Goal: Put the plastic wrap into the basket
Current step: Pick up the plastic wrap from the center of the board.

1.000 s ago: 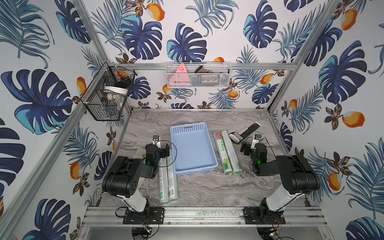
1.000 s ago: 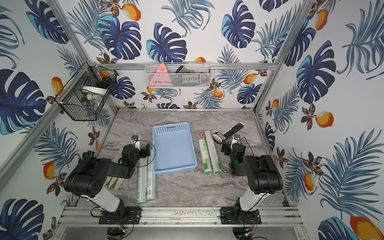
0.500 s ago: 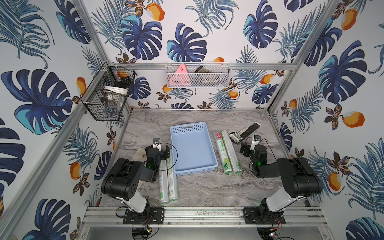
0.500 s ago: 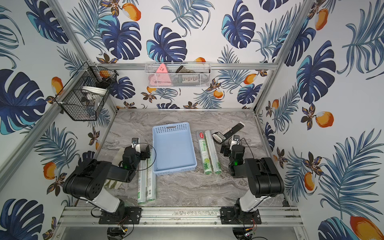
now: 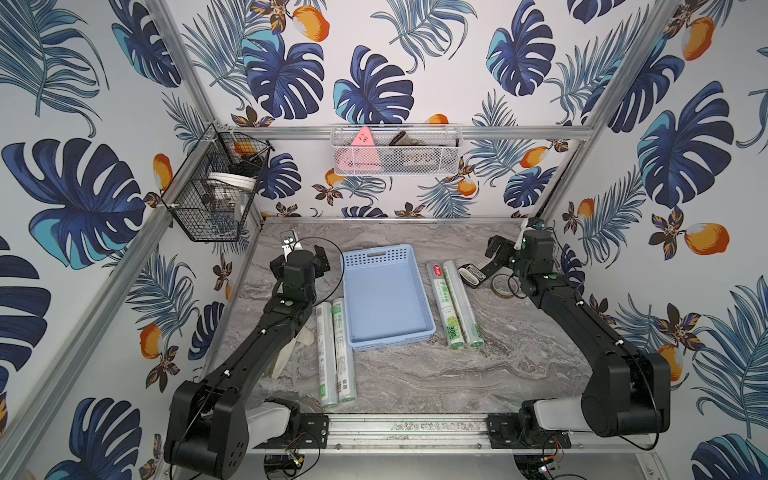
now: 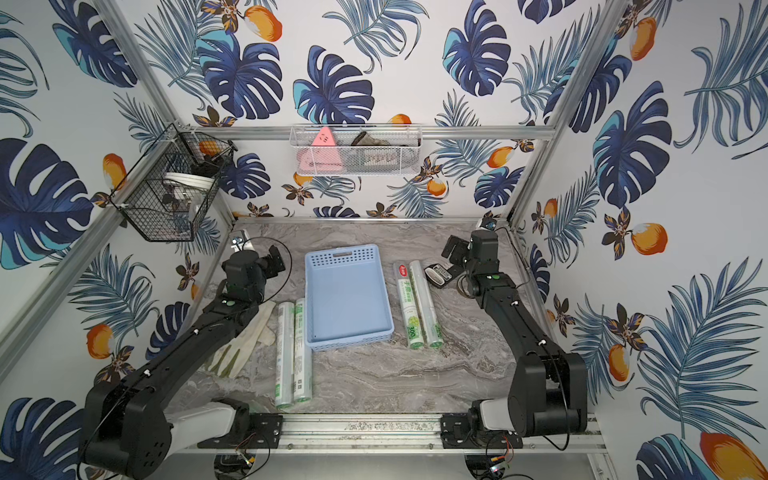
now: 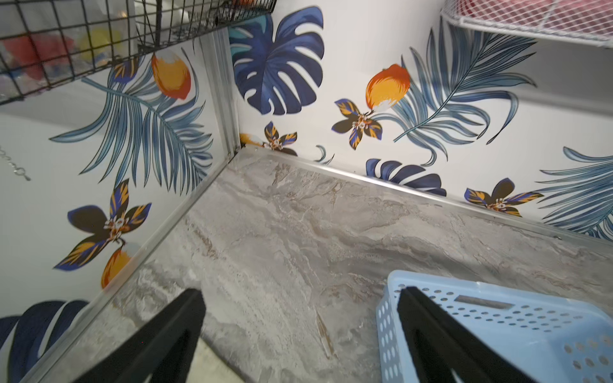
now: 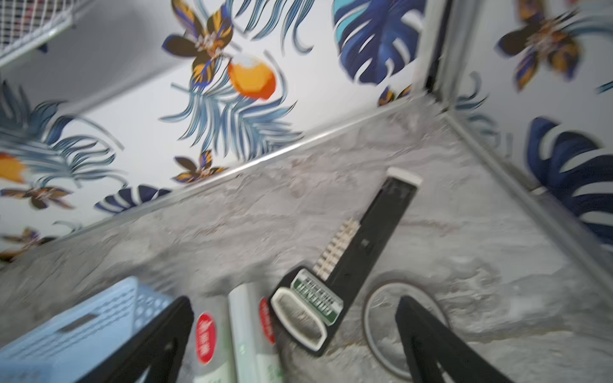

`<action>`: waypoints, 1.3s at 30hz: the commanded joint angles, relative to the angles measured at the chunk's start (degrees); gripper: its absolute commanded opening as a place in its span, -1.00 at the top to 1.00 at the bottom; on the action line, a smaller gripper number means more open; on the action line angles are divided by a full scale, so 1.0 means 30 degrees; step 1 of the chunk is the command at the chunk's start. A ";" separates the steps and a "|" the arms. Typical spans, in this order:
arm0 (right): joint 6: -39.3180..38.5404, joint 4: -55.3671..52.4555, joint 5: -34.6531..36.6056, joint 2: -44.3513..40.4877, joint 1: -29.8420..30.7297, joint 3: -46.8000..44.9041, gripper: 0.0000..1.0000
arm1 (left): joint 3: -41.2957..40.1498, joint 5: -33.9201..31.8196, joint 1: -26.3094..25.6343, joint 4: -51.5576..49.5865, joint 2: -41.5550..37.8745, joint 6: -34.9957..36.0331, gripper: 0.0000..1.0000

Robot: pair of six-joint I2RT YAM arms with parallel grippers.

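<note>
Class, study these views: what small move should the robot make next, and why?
Probably swing the open right claw sideways over the two plastic wrap rolls beside the basket, then lower it. It hangs over the brush, not the wrap; the basket is empty and those rolls lie nearest.

Four plastic wrap rolls, one basket, one brush, one tape ring.

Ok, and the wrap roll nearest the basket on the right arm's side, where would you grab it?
Probably mid-length on that roll, from straight above, with the jaws across its slim width. It lies flat. Its side toward the basket is free, but the second roll seems to touch its other side, so one finger would have to wedge into that seam.
</note>
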 commanded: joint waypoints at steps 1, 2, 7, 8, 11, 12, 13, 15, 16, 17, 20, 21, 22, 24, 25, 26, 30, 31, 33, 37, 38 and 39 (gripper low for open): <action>0.0192 -0.7996 -0.4569 0.1262 0.0294 0.1842 -0.81 | 0.1326 0.2462 0.0047 -0.6397 0.0281 -0.2559 -0.98; -0.0071 -0.9432 -0.4057 0.1736 0.0650 0.2353 -0.77 | 0.1282 0.3160 0.0062 -0.6355 0.0011 -0.2778 -0.98; -0.0431 -1.3348 0.0321 0.3451 0.2522 0.3390 -0.62 | -0.0764 0.3453 0.0120 -0.5495 -0.2513 -0.4589 -0.98; -0.0502 -1.3824 0.0697 0.3824 0.2772 0.3493 -0.57 | -0.0895 0.2992 0.0150 -0.5835 -0.2874 -0.5067 -0.98; -0.0380 -1.4097 0.1999 0.4527 0.3226 0.3265 -0.45 | -0.1271 0.4604 0.0208 -0.5730 -0.3554 -0.4506 -0.98; -0.0416 -1.3946 0.1909 0.4671 0.3284 0.3109 -0.44 | -0.1417 0.5129 0.0208 -0.5656 -0.3725 -0.4522 -0.98; -0.0562 -1.3826 0.1572 0.4786 0.3312 0.3010 -0.44 | -0.1594 0.5657 0.0208 -0.5444 -0.3928 -0.4476 -0.98; -0.0767 -1.3668 0.0891 0.5107 0.3424 0.3012 -0.41 | -0.1957 0.6628 0.0212 -0.4942 -0.4419 -0.4161 -0.98; -0.0950 -1.3559 0.0406 0.5204 0.3458 0.3005 -0.40 | -0.2155 0.6958 0.0208 -0.4639 -0.4608 -0.4058 -0.98; -0.0994 -1.3432 0.0024 0.5317 0.3517 0.3062 -0.37 | -0.2371 0.7410 0.0208 -0.4281 -0.4763 -0.3937 -0.98; -0.0892 -1.2674 -0.0463 0.5489 0.3596 0.2950 -0.37 | -0.2476 0.9191 0.0164 -0.3547 -0.4847 -0.3603 -0.98; -0.0836 -1.2579 -0.0625 0.5629 0.3605 0.3040 -0.37 | -0.2465 0.9697 0.0128 -0.3389 -0.4781 -0.3489 -0.98; -0.0832 -1.2361 -0.0930 0.5745 0.3614 0.3121 -0.37 | -0.2427 1.0241 0.0066 -0.3209 -0.4639 -0.3433 -0.98; -0.0885 -1.1755 -0.1316 0.5891 0.3661 0.3065 -0.38 | -0.2290 1.0809 -0.0138 -0.3172 -0.4306 -0.3239 -0.98; -0.0766 -1.1552 -0.1102 0.6019 0.3652 0.3089 -0.37 | -0.2162 1.1094 -0.0260 -0.3208 -0.4069 -0.3147 -0.98; -0.0786 -1.1382 -0.1025 0.6134 0.3643 0.3164 -0.34 | -0.2073 1.1326 -0.0384 -0.3235 -0.3810 -0.2989 -0.98; -0.0932 -1.1083 -0.1217 0.6841 0.3641 0.3540 -0.31 | -0.1576 1.2001 -0.1109 -0.3476 -0.2997 -0.2419 -0.98; -0.0908 -1.1119 -0.0912 0.7095 0.3652 0.3667 -0.30 | -0.1447 1.1927 -0.1320 -0.3595 -0.2831 -0.2300 -0.98; -0.1048 -1.1169 -0.0587 0.7523 0.3667 0.3859 -0.26 | -0.1264 1.1786 -0.1616 -0.3909 -0.2642 -0.2070 -0.98; -0.1322 -1.1289 -0.0074 0.8277 0.3682 0.4226 -0.23 | -0.1174 1.1457 -0.1891 -0.4332 -0.2575 -0.1854 -0.98; -0.1368 -1.1407 -0.0026 0.8476 0.3682 0.4342 -0.22 | -0.1202 1.1418 -0.1909 -0.4345 -0.2604 -0.1879 -0.98; -0.1401 -1.1464 -0.0027 0.8635 0.3673 0.4407 -0.21 | -0.1177 1.1375 -0.1921 -0.4398 -0.2604 -0.1828 -0.98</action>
